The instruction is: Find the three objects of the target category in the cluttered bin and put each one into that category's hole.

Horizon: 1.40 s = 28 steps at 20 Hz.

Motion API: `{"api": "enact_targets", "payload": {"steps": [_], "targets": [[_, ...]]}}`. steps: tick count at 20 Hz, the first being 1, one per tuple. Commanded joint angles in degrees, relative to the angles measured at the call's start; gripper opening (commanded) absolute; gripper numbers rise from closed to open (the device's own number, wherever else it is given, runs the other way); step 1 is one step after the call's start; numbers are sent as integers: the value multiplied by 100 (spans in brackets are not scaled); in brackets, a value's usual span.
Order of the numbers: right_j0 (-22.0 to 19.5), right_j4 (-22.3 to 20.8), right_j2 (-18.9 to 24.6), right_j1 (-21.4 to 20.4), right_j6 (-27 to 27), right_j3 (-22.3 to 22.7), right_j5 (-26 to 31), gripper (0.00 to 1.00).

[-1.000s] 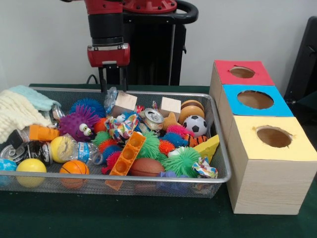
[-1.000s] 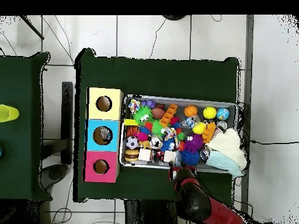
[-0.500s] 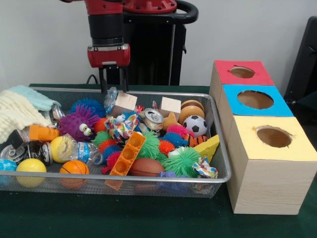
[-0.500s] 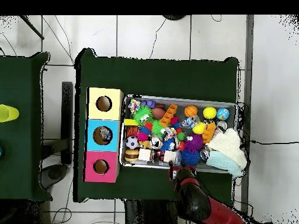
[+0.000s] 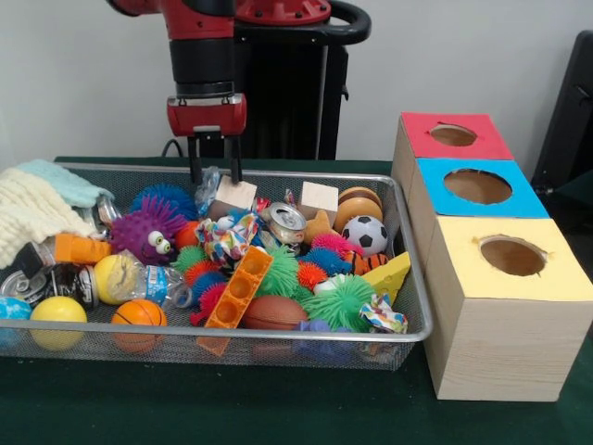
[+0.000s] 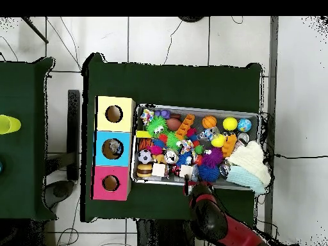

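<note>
Shifted since a second ago: gripper sits slightly lower and further right in the front view, over the bin's far rim. Its two fingers hang apart with nothing between them, tips just above a crumpled plastic wrapper and beside a wooden block.

Wire mesh bin holds the clutter. Wooden blocks: two, the second near the first. Sports balls: soccer ball, small basketball, brown football. Plain yellow balls: two, one at the near left corner. One purple spiky toy with eyes. One orange perforated brick. One crushed can. Pale knitted cloths heaped at the left end.

Boxes with holes: three in a row, red, blue, yellow.

Overhead view shows something lying inside the blue box's hole; the front view does not. Overhead shows the fingertips beyond the red arm.
</note>
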Motion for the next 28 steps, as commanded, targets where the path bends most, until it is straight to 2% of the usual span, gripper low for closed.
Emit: {"api": "enact_targets", "payload": {"steps": [1, 7, 19, 20, 28], "targets": [[120, 231, 10, 521, 1554, -1137, -588, 100], [186, 146, -67, 513, 1421, -1201, -746, 100], [277, 271, -157, 472, 1525, -1150, -848, 100], [276, 245, -147, 480, 1536, -1147, -902, 0], [383, 271, -255, 432, 1438, -1140, -957, 0]]}}
